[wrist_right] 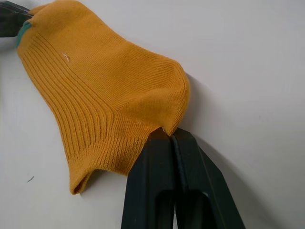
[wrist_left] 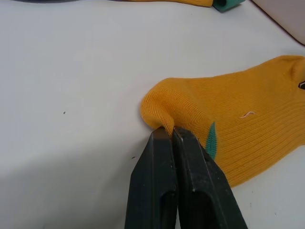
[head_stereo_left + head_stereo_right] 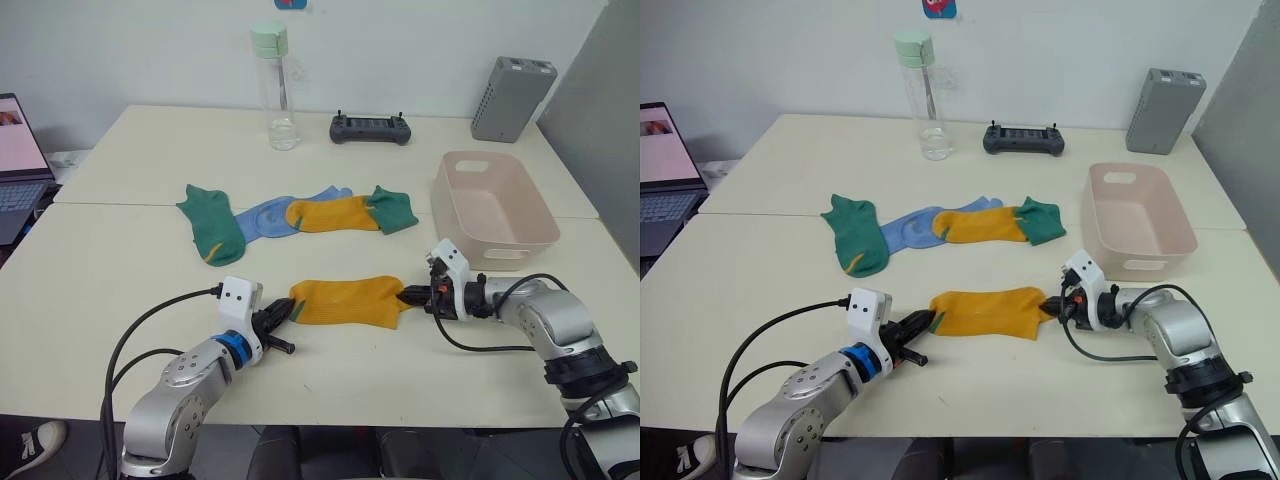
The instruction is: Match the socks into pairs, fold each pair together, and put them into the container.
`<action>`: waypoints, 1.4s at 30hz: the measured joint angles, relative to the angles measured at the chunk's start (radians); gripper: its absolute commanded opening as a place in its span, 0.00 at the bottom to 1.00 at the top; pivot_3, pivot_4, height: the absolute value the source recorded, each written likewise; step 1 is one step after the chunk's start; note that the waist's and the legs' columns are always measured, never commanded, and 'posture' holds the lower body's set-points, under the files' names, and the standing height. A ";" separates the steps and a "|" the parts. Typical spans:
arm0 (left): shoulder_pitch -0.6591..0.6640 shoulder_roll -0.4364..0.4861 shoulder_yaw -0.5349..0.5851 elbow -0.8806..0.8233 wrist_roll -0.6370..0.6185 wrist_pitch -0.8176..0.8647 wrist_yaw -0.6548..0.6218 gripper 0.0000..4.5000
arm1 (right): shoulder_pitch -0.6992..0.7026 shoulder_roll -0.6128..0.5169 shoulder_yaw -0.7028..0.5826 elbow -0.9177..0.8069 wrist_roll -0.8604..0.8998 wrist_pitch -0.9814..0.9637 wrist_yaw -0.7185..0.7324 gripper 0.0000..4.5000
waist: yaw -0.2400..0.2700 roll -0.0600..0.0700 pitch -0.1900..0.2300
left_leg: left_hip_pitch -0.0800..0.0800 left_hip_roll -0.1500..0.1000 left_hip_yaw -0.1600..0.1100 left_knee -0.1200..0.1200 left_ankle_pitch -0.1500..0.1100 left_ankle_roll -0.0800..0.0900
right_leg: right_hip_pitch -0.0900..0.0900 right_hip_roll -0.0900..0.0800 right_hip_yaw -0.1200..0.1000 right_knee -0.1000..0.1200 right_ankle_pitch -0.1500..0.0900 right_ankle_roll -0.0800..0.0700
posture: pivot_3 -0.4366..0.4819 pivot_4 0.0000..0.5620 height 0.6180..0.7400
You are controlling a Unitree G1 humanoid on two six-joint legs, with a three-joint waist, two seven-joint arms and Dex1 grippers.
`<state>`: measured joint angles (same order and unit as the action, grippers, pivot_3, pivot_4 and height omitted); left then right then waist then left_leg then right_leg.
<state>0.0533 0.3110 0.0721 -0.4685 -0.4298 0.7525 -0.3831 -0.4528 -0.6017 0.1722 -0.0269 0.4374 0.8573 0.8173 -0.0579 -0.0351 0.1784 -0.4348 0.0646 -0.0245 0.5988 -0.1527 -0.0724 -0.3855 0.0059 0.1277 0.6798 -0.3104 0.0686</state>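
Head view, left claw (image 3: 283, 315): pinched tight on one end of the near yellow sock (image 3: 350, 301), which lies flat on the tabletop (image 3: 120, 290).
Head view, right claw (image 3: 412, 296): clamped on the other end of that same sock, so the sock stretches straight between the two claws.
Head view, other socks: beyond both claws lies a row of socks; a green sock (image 3: 210, 225) sits past the left claw, a blue sock (image 3: 270, 216) beside it, then a second yellow sock (image 3: 335, 213) overlapping the blue one, and another green sock (image 3: 395, 208) touching its far end, past the right claw.
Head view, container: the pink tub (image 3: 520, 235) stands just beyond the right claw, upright, with nothing inside.
Head view, far edge: a clear bottle (image 3: 277, 90), a black controller (image 3: 370, 128) and a grey box (image 3: 512, 85) stand well beyond the claws; a laptop (image 3: 18, 160) sits far off the left claw's outer side.
Left wrist view: the two black fingers (image 2: 159, 181) are pressed together, gripping a bunched fold at the sock's rounded end, next to a small green mark (image 2: 210, 139).
Right wrist view: the fingers (image 1: 157, 186) are closed together on the sock's edge, the ribbed cuff lying just beside them; the left claw's dark tip (image 1: 12, 19) meets the sock's far end.
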 measured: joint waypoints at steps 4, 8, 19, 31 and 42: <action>-0.003 0.023 0.006 0.012 -0.002 -0.018 -0.015 0.48 | 0.009 -0.007 -0.042 -0.009 -0.014 -0.036 -0.019 0.53 | 0.000 0.000 0.000 | 0.000 0.000 0.000 0.000 0.000 0.000 | 0.000 0.000 0.000 0.000 -0.001 -0.001 | 0.48 0.27 1.00; 0.005 0.104 0.061 0.042 -0.008 -0.065 -0.071 0.77 | 0.071 -0.093 -0.078 -0.106 -0.021 -0.122 0.039 0.84 | 0.001 0.000 0.000 | 0.000 0.000 0.000 -0.002 0.000 0.000 | -0.001 0.000 0.000 0.000 -0.001 -0.002 | 0.48 0.27 1.00; 0.011 0.496 0.003 0.264 0.165 -0.737 -0.643 0.89 | 0.167 -0.202 0.079 -0.305 -0.174 -0.485 0.252 0.91 | 0.000 0.001 0.001 | 0.001 -0.002 0.005 -0.006 0.000 0.000 | -0.004 -0.007 -0.001 -0.001 -0.006 -0.010 | 0.48 0.27 1.00; -0.245 0.387 -0.206 0.560 0.308 -1.025 -0.734 0.89 | 0.158 -0.161 0.165 -0.171 -0.281 -0.566 0.276 0.91 | 0.008 0.000 0.001 | 0.001 -0.001 0.006 -0.006 0.000 0.000 | -0.002 -0.007 -0.003 0.000 -0.001 -0.002 | 0.48 0.27 1.00; -0.342 0.358 -0.276 0.679 0.342 -1.090 -0.744 0.69 | 0.129 -0.118 0.165 -0.120 -0.298 -0.544 0.290 0.38 | 0.019 0.002 -0.001 | 0.002 -0.001 0.007 0.003 0.000 0.000 | 0.002 -0.007 -0.002 0.000 -0.001 -0.001 | 0.48 0.27 1.00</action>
<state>-0.2888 0.6689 -0.2040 0.2106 -0.0880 -0.3374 -1.1270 -0.3239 -0.7196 0.3368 -0.1474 0.1397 0.3134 1.1074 -0.0389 -0.0326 0.1777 -0.4326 0.0639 -0.0172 0.6021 -0.1526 -0.0723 -0.3836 -0.0014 0.1258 0.6801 -0.3113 0.0671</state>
